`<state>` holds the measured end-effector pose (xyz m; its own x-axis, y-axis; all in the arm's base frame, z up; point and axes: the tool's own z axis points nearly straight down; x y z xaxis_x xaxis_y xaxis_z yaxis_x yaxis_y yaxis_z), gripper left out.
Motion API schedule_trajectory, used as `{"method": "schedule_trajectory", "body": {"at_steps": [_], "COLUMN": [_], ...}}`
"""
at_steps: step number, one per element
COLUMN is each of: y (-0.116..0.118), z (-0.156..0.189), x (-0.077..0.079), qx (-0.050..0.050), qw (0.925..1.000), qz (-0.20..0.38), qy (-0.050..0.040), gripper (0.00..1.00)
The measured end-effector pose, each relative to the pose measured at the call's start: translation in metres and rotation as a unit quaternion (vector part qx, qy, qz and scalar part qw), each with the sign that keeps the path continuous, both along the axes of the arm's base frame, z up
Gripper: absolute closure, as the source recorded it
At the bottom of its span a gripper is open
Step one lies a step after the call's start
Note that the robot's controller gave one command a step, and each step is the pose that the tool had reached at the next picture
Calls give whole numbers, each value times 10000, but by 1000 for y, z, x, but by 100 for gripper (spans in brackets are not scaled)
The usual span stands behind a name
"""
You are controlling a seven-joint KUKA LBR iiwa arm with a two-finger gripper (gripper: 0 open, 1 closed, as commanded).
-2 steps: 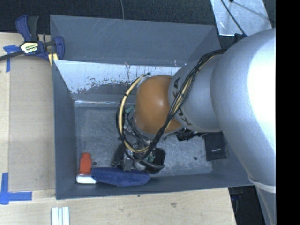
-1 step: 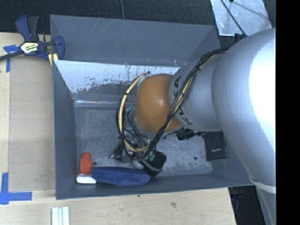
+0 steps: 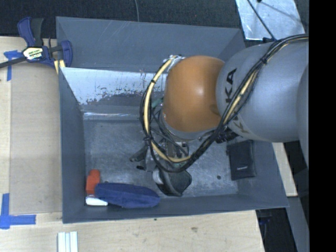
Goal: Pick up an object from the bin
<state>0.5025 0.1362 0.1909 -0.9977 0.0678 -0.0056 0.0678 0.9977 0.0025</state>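
Blue cloth in a long bundle (image 3: 126, 196) is seen just below and left of the gripper (image 3: 157, 169), its long axis laid left to right along the near wall of the bin (image 3: 73, 140). A dark grey lump (image 3: 177, 184) is seen just right of the gripper. Whether the gripper is spread or closed cannot be told.

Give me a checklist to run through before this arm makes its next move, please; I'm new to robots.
1. Tool down inside the bin, near its front middle: ok.
2. Anything gripped by the tool: cannot tell, the arm hides it.
3. Dark lump by the tool, touching or apart: cannot tell.
4. Blue cloth bundle, orange piece and white piece at the front left, apart from the tool: ok.
5. Black flat block apart from the tool: ok.
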Motion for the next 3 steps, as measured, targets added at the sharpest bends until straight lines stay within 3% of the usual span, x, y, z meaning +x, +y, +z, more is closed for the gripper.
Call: {"method": "schedule_trajectory", "body": {"at_steps": [1,2,3], "y": [-34,-74,-71], "z": [86,71,54], "x": [61,54,14], "qx": [-10,-20,-8], "qw": [10000,9836,9223], "qz": [-91,1804,3863], "qy": [-29,50,54], "gripper": [100,100,100]}}
